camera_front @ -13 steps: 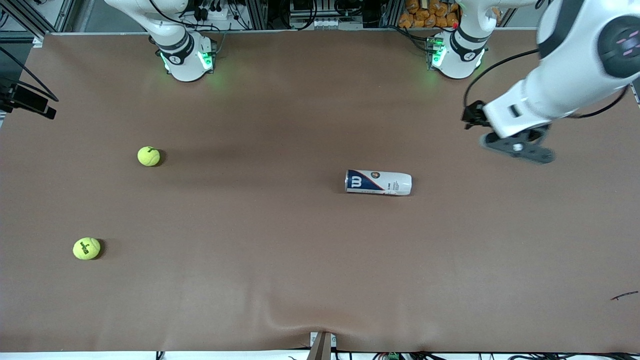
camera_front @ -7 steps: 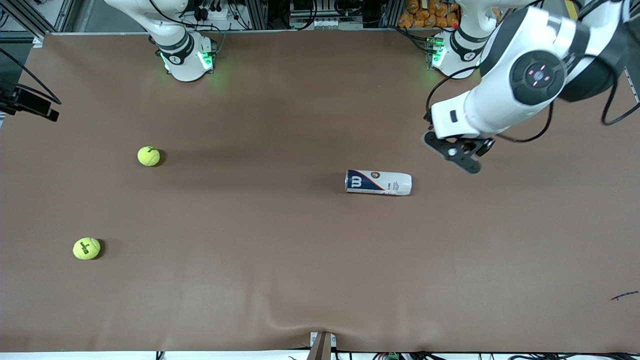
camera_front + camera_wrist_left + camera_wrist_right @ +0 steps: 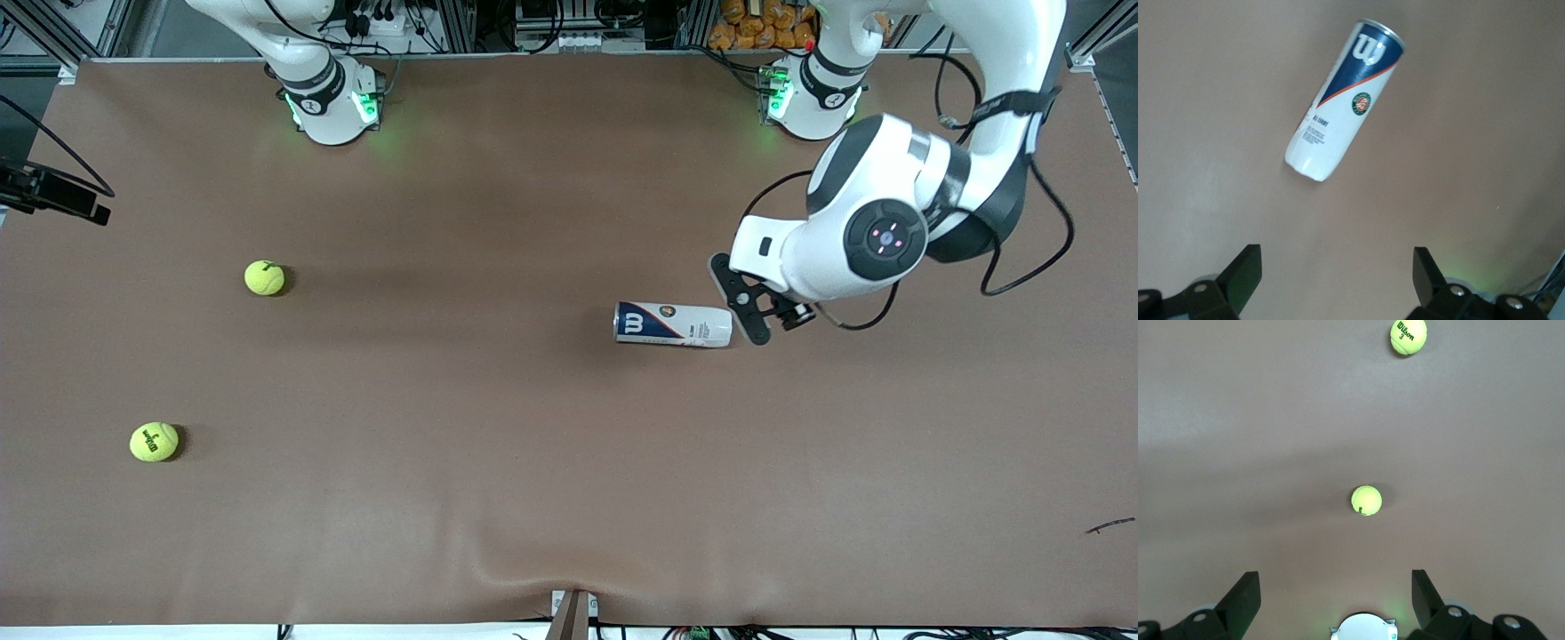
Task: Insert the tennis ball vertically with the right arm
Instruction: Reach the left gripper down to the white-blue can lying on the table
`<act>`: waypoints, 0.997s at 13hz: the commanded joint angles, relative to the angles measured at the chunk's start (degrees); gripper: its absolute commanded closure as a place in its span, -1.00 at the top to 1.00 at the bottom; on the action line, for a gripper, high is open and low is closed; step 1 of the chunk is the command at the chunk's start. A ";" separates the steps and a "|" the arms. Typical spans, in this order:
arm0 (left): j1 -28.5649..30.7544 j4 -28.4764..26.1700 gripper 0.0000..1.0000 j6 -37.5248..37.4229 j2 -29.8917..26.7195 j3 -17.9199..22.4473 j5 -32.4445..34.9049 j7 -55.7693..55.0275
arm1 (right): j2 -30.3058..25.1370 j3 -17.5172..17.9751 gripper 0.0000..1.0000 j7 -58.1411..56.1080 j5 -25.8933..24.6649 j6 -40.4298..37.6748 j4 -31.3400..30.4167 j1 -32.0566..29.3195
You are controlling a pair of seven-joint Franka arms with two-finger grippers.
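A tennis-ball can [image 3: 672,324], white with a blue end, lies on its side mid-table; it also shows in the left wrist view [image 3: 1341,100]. My left gripper [image 3: 742,304] is open and empty, well above the table just off the can's white end, and shows in its own view [image 3: 1336,273]. Two yellow tennis balls lie toward the right arm's end: one [image 3: 264,277] farther from the front camera, one [image 3: 154,442] nearer. My right gripper [image 3: 1336,597] is open and empty, high above the first ball [image 3: 1366,500]; the second ball [image 3: 1408,336] carries print. My right gripper shows at the left edge of the front view.
The brown mat [image 3: 498,462] has a wrinkle at its front edge [image 3: 569,578]. The black device [image 3: 53,191] at the table's edge past the balls is my right gripper, held high. A small dark scrap [image 3: 1109,525] lies near the front corner at the left arm's end. The right arm's base [image 3: 1363,628] shows below its gripper.
The left arm has swung in from its end of the table and come down toward the can's white end. The can and both balls have not moved.
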 commanded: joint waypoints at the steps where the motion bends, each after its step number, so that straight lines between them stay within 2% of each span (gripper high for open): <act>1: -1.09 -0.85 1.00 4.29 1.64 -0.53 3.47 9.09 | 0.69 0.60 1.00 -0.11 -0.63 0.26 0.59 -0.78; 5: -5.31 -6.38 1.00 15.88 3.05 -0.53 5.77 12.01 | 1.48 0.86 1.00 -0.55 -0.63 0.17 0.68 1.32; 7: -5.58 -10.15 1.00 21.42 3.49 -0.53 7.35 12.02 | 4.53 0.95 1.00 -0.46 -0.19 -0.09 0.76 1.24; 10: -5.67 -15.79 1.00 29.25 3.40 -0.53 7.44 11.93 | 5.78 0.86 1.00 -0.55 -0.37 -0.18 0.85 0.45; 13: -6.55 -16.33 1.00 31.91 4.80 -0.45 8.67 11.93 | 7.01 0.69 1.00 -0.55 -0.37 -0.62 0.59 -1.13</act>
